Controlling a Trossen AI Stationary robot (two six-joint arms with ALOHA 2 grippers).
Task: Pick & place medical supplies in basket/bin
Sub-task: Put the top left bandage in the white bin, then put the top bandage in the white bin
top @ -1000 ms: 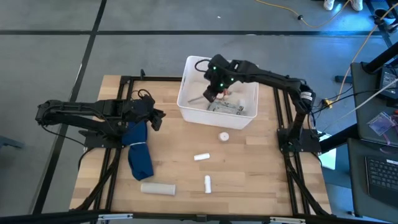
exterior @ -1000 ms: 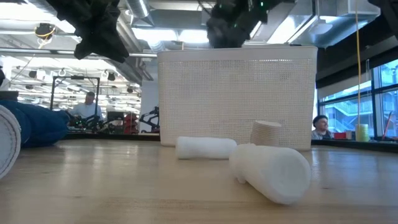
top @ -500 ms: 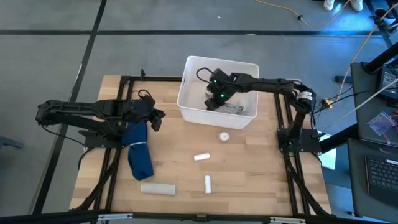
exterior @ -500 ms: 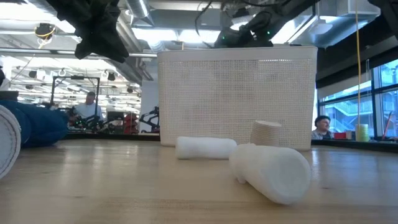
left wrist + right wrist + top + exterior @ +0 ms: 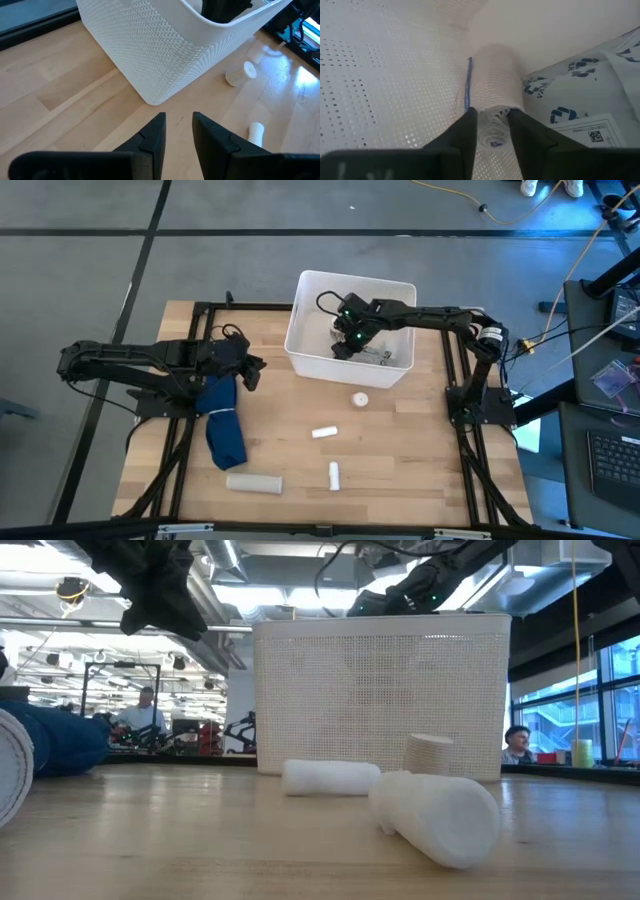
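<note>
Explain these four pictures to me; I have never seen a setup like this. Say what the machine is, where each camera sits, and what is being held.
Two dark robot arms work at a wooden table. One camera looks down from above, one sits at table height, one rides each wrist. The right gripper is down inside the white basket, its fingers either side of a gauze roll beside printed packets. The left gripper waits, slightly parted, holding nothing. A blue cloth and small white supplies lie on the table.

A white perforated plastic tub (image 5: 310,360) sits on the pale wooden bench (image 5: 400,460). Inside lie a white gauze roll (image 5: 492,85) and blue-printed white packets (image 5: 575,110). The folded cloth (image 5: 224,425) is dark blue.
</note>
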